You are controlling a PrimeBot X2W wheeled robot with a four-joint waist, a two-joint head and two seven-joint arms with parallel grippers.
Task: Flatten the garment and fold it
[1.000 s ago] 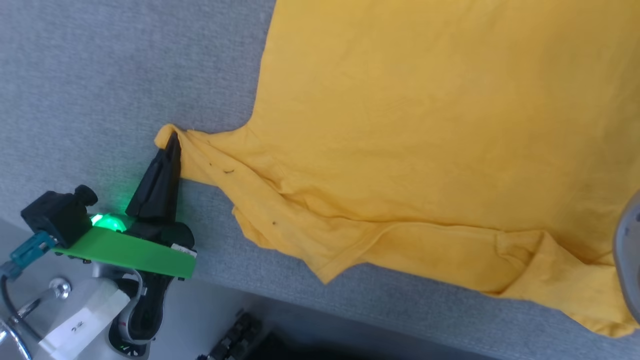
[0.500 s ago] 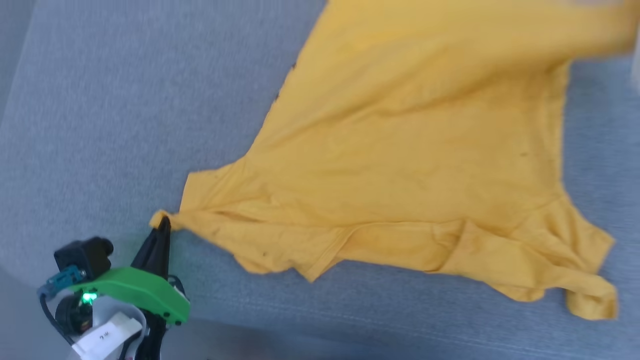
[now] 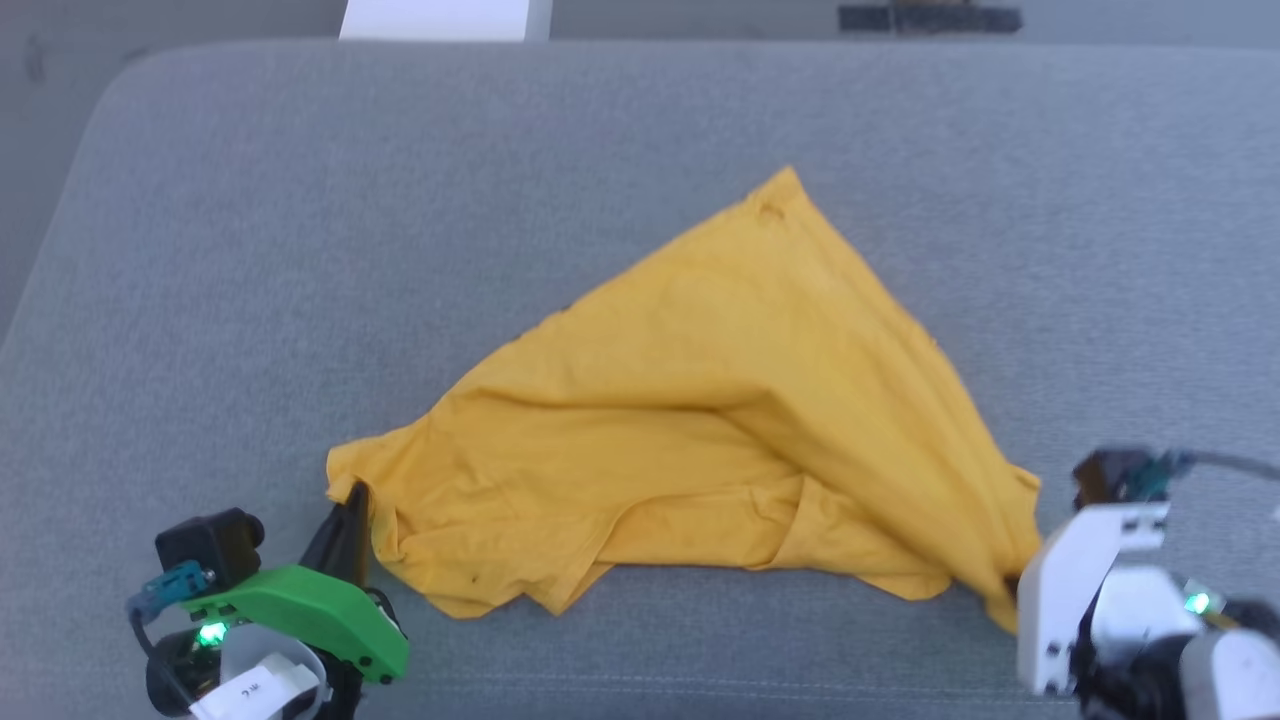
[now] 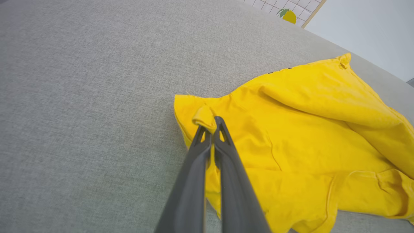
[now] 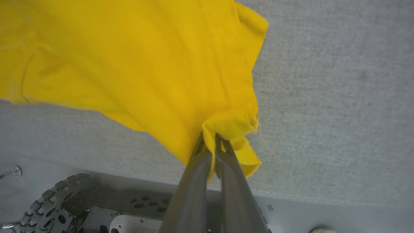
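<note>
2 grips | left gripper point(image 4: 211, 126) clamped on garment point(image 3: 720, 400), left end | right gripper point(image 5: 215, 137) clamped on garment, right end

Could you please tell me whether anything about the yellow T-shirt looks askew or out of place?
The yellow T-shirt lies bunched in a rough triangle on the grey fabric surface, a thick fold across its middle, not flat. The left gripper and right gripper each pinch a near corner.

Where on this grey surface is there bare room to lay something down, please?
Bare grey surface lies left of the garment, beyond its far tip, and to its right. The near edge is crowded: the left gripper and right gripper pinch its corners there.
</note>
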